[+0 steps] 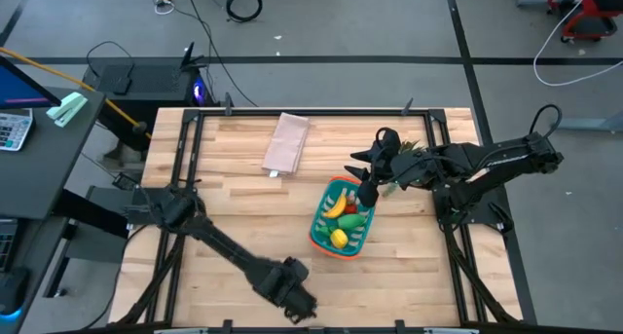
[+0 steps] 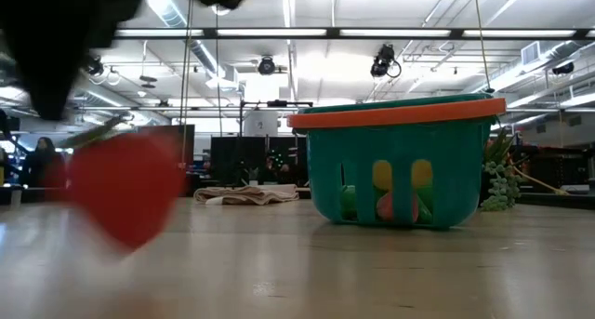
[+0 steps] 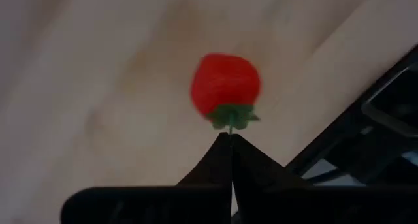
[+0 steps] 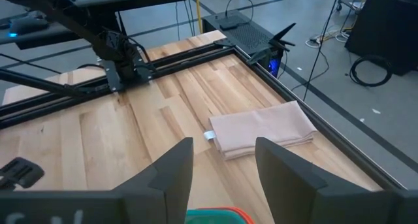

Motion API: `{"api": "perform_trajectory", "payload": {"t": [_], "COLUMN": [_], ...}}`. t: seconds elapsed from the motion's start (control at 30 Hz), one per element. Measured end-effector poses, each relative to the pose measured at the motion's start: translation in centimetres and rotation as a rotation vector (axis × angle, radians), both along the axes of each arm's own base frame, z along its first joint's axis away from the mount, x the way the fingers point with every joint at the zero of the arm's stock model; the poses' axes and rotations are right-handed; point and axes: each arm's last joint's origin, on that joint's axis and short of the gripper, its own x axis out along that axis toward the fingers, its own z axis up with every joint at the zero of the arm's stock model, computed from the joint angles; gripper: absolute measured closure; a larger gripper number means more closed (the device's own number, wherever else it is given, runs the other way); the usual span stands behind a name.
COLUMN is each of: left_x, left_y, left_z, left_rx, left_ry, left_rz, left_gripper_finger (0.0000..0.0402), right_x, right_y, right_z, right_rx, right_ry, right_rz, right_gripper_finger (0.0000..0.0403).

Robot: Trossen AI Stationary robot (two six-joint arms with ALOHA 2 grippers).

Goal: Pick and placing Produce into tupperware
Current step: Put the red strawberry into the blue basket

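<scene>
A red toy strawberry (image 3: 225, 83) with a green cap hangs at my left gripper (image 3: 230, 138), which is shut on it near the table's front edge (image 1: 297, 300). In the low view the strawberry (image 2: 125, 189) shows large at the left, under the dark gripper (image 2: 56, 59). The teal basket with an orange rim (image 1: 322, 209) stands right of centre on its base and holds a banana, a lemon and red and green pieces (image 1: 343, 217). My right gripper (image 1: 368, 193) is open and empty above the basket's far end (image 4: 212, 215). My left gripper pinches the strawberry's thin green stem (image 3: 230, 124) between the very ends of its two shut fingers (image 3: 219, 149). The fruit hangs beyond the fingertips by the stem. Whether it is clear of the table, I cannot tell.
A folded beige cloth (image 1: 287, 142) lies flat at the table's far side; it also shows in the right wrist view (image 4: 261, 129). A small green plant (image 2: 497, 175) stands just right of the basket. Black rails (image 1: 292, 111) frame the table.
</scene>
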Motion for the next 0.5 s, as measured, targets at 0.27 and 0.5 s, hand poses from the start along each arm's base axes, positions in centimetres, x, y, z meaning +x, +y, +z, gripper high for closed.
{"api": "perform_trajectory", "payload": {"t": [0.27, 0.5], "left_x": [2.6, 4.8], "left_y": [6.6, 12.7], "left_z": [5.9, 11.5], "left_rx": [0.036, 0.221], "left_ry": [-0.186, -0.400], "left_rz": [-0.047, -0.138], "left_gripper_finger": [0.0400, 0.0400], "right_x": [0.0, 0.0], "right_y": [0.0, 0.0], "right_z": [0.0, 0.0], "right_rx": [0.000, 0.000], "right_ry": [0.000, 0.000], "right_rz": [0.000, 0.000], "right_gripper_finger": [0.0228, 0.0228]}}
